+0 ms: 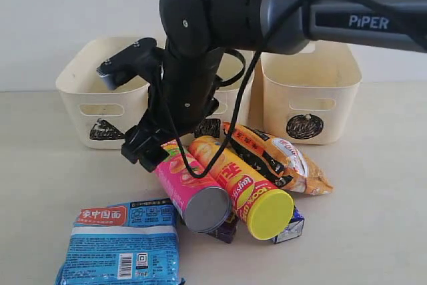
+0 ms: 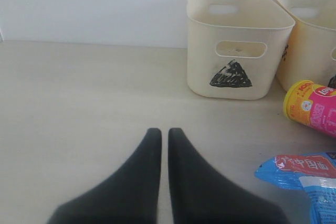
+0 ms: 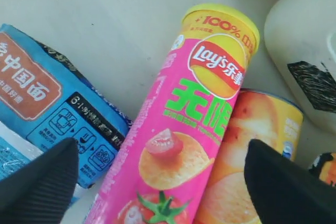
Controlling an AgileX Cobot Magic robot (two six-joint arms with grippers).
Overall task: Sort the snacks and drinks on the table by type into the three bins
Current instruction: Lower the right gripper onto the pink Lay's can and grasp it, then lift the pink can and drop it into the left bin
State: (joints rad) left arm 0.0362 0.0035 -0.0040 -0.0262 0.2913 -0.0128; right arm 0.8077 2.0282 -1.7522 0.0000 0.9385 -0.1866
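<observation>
Our right end effector [image 3: 160, 156], jaws spread apart, hangs over the pink chip tube [image 3: 173, 129]. The tube lies on its side on the counter [image 1: 373, 185] against the orange tube [image 3: 252, 171], its long axis crosswise to the jaws' closing line. Its label reads "Lay's" and "100%". Our left end effector [image 2: 164, 145], pressed together, sits farther off.

My right arm [image 1: 227, 11] is showing a glossy black, rounded joint housing, and behind it a dark grey forearm tube is carrying white PiPER lettering [image 1: 368, 22]. A thin black cable [image 1: 199, 176] is trailing off the arm in a loop. My right gripper [image 3: 163, 148] is showing matte black fingers [image 3: 39, 182] with fine ribbing. My left gripper [image 2: 164, 132] is showing smooth black ones, tapering to rounded tips.
</observation>
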